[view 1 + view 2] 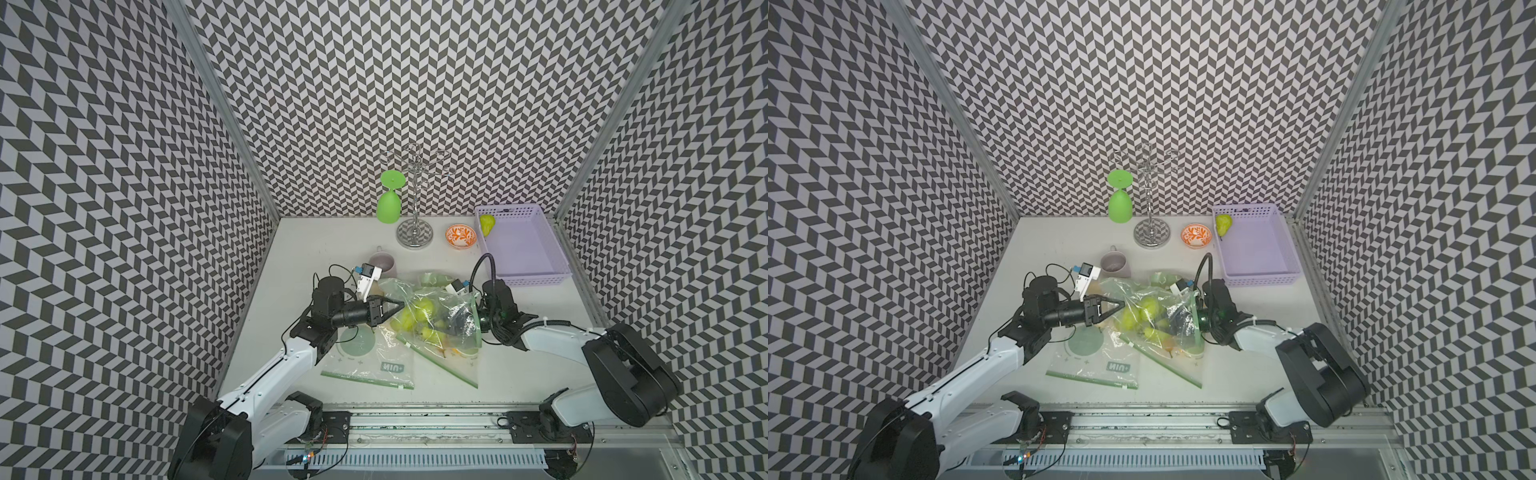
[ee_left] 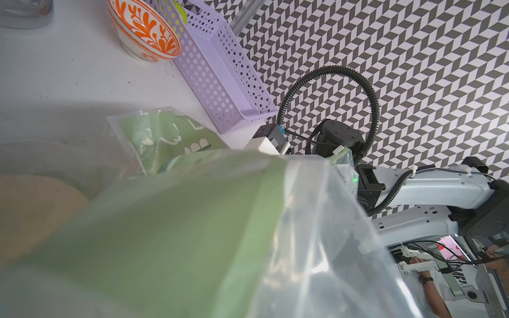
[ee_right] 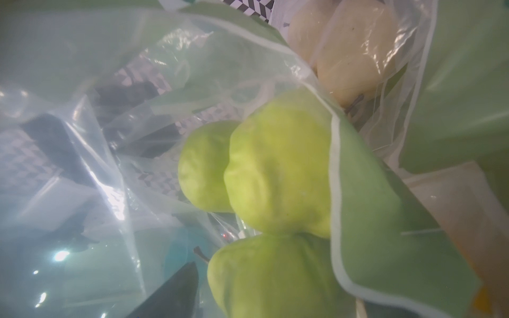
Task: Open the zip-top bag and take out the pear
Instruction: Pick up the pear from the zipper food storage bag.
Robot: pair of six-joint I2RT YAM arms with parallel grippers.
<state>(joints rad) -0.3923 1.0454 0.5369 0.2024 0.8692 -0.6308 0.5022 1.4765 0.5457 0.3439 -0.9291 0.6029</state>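
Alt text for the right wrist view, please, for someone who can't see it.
Close-up into a crumpled clear zip-top bag: three green pears bunch together in the middle, partly covered by a green printed panel of plastic. A paler pear lies behind another layer of plastic.
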